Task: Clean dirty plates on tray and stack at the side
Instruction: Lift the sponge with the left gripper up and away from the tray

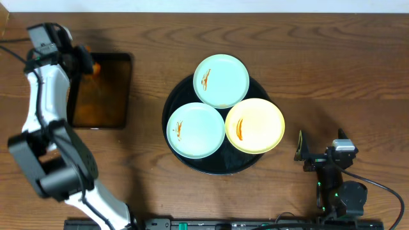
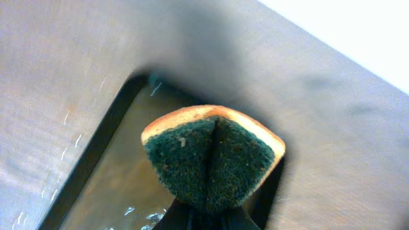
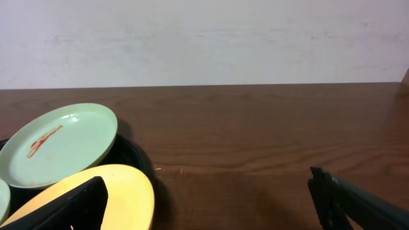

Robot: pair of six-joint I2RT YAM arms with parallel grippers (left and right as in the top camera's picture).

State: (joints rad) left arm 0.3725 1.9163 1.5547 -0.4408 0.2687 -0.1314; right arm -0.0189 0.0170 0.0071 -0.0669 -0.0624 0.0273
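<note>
1. We see all three smeared: far mint plate (image 1: 221,80), near mint plate (image 1: 195,130), yellow plate (image 1: 255,125), on the tray (image 1: 220,167).
2. Left gripper (image 1: 88,62) pinches a folded sponge (image 2: 214,156) over the rectangular tray (image 1: 102,96), arm stretched far-left.
3. Right gripper (image 1: 319,145) is raised, right of the tray, fingers spread.

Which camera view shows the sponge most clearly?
The left wrist view: the sponge fills the middle of the frame, folded, with its green scouring side and orange edge plain. The overhead view shows only a small orange speck of it over the rectangular tray's upper left part. The right wrist view does not show it.
</note>
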